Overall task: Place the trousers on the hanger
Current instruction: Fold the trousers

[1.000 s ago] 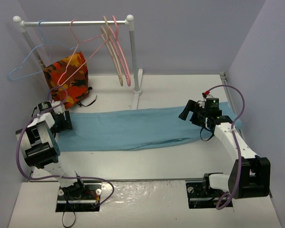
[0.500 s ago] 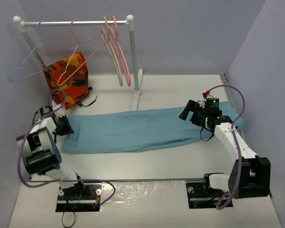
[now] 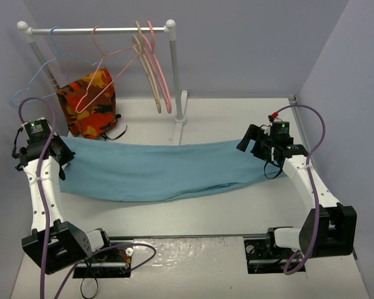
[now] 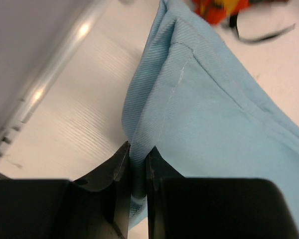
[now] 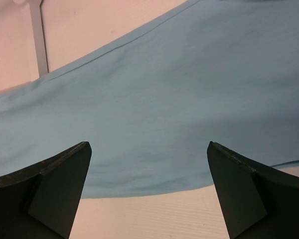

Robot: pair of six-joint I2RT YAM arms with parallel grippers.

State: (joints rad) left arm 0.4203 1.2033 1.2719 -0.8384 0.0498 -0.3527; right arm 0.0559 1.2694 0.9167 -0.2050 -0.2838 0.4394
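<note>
Lifting step: left end effector [image 4: 137, 160] clenches trousers [image 3: 156, 171] edge, right end effector [image 5: 148, 149] hovers released above them; next likely needs right grasp before hanger [image 3: 102, 61].

We see trousers [image 3: 156, 171] stretched left-to-right across the worktop [image 3: 237, 212], left end at left gripper [image 3: 62, 152], right end under right gripper [image 3: 248, 142]. Hanger [image 3: 103, 58] on far rail [image 3: 112, 29].

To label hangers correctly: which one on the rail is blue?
The leftmost hanger, thin wire. The salmon hanger is wire too; the beige hanger and pink hanger are thick.
</note>
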